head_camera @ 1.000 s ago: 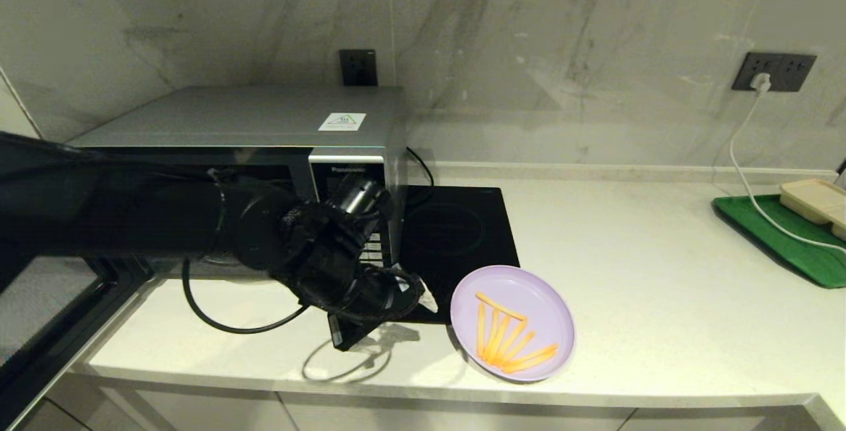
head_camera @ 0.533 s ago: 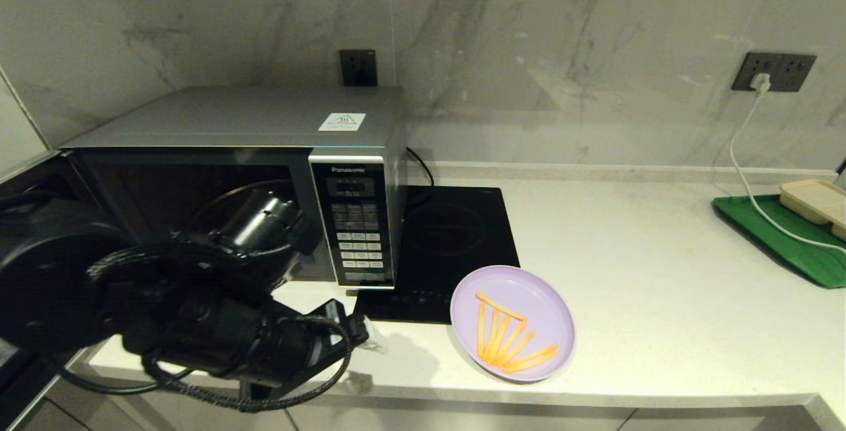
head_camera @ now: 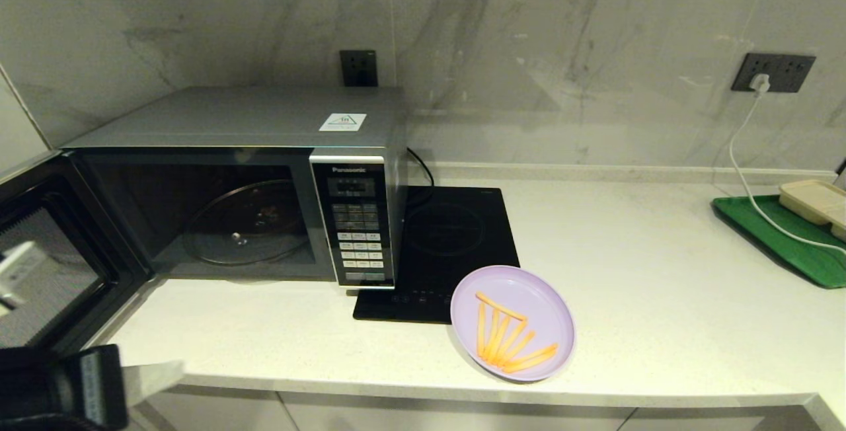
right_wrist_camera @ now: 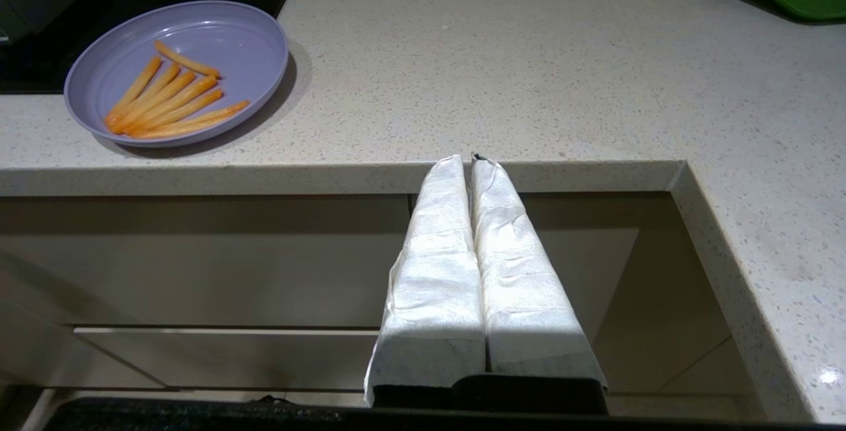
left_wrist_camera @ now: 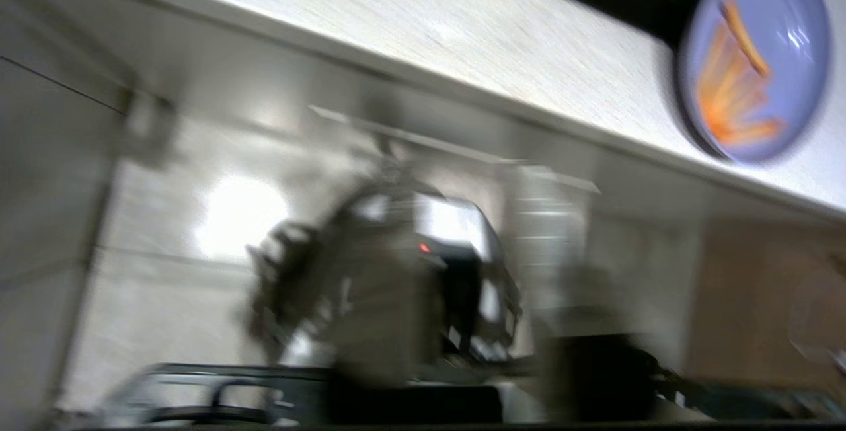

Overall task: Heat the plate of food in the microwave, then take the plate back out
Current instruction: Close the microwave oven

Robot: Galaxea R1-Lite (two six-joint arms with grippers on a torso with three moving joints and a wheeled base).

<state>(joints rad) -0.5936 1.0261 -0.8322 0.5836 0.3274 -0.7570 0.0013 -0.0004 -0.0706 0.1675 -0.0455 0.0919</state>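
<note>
Plate of food (head_camera: 512, 323): light, stiff, probably slick; take its low rim.
Right pincer (right_wrist_camera: 470, 161): closed, empty.
Left pincer: you cannot tell.

The right gripper (right_wrist_camera: 470, 161) has two long fingers (right_wrist_camera: 436, 266) wrapped in creased white tape on a black base. The left arm (head_camera: 59, 388) is black with a white-taped tip.

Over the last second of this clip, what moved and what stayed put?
The left arm pulled back from in front of the microwave toward the robot, off the counter; only a dark part of it shows at the head view's lower left corner. Nothing was picked up. The microwave door stays open, the plate of food unmoved by the cooktop, and the right pincer parked, shut.
</note>
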